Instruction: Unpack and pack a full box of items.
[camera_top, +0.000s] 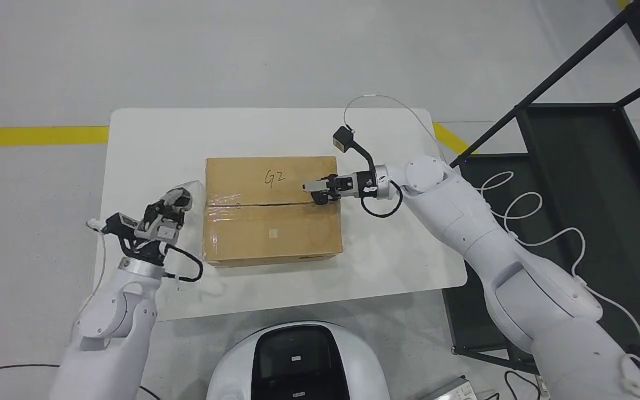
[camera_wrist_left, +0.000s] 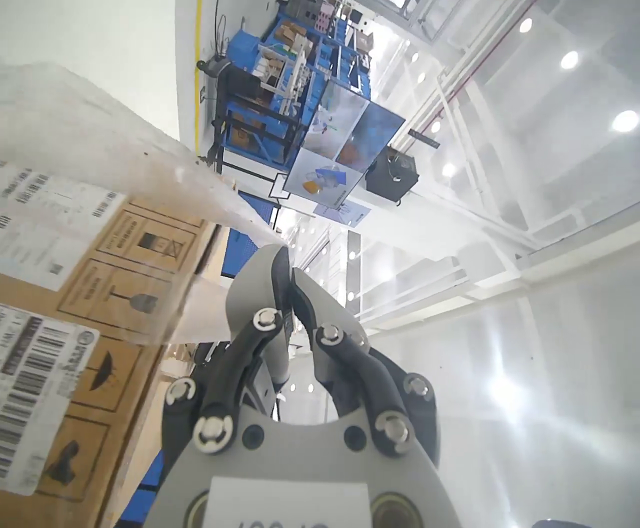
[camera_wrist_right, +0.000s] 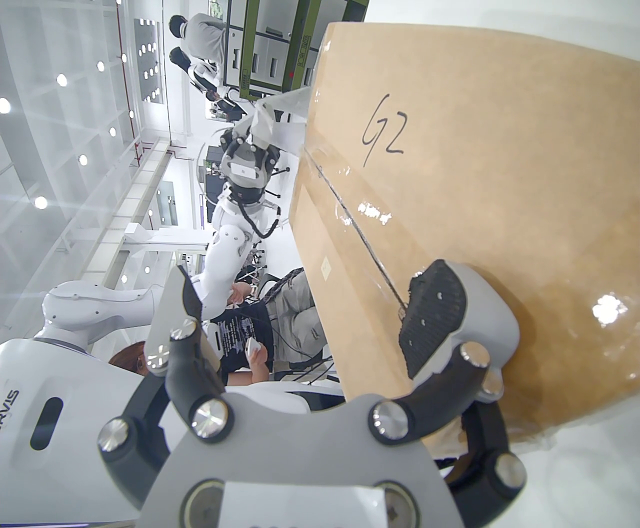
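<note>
A closed cardboard box (camera_top: 272, 210) marked "G2" lies in the middle of the white table (camera_top: 400, 255), with a taped seam (camera_wrist_right: 350, 220) along its lid. My left gripper (camera_wrist_left: 287, 265) is off the box's left end, shut on a strip of clear tape (camera_wrist_left: 125, 150) that lifts from that end; the right wrist view shows this gripper (camera_wrist_right: 250, 150) too, farther off. My right gripper (camera_top: 320, 189) is open over the right end of the seam. One finger pad (camera_wrist_right: 435, 315) rests on the lid there. The other finger (camera_wrist_right: 185, 305) hangs in the air above the lid.
The box's side wall (camera_wrist_left: 75, 350) carries shipping labels and handling symbols. A black metal rack (camera_top: 560, 180) stands just off the table's right edge. Bare table surface lies behind and to the right of the box.
</note>
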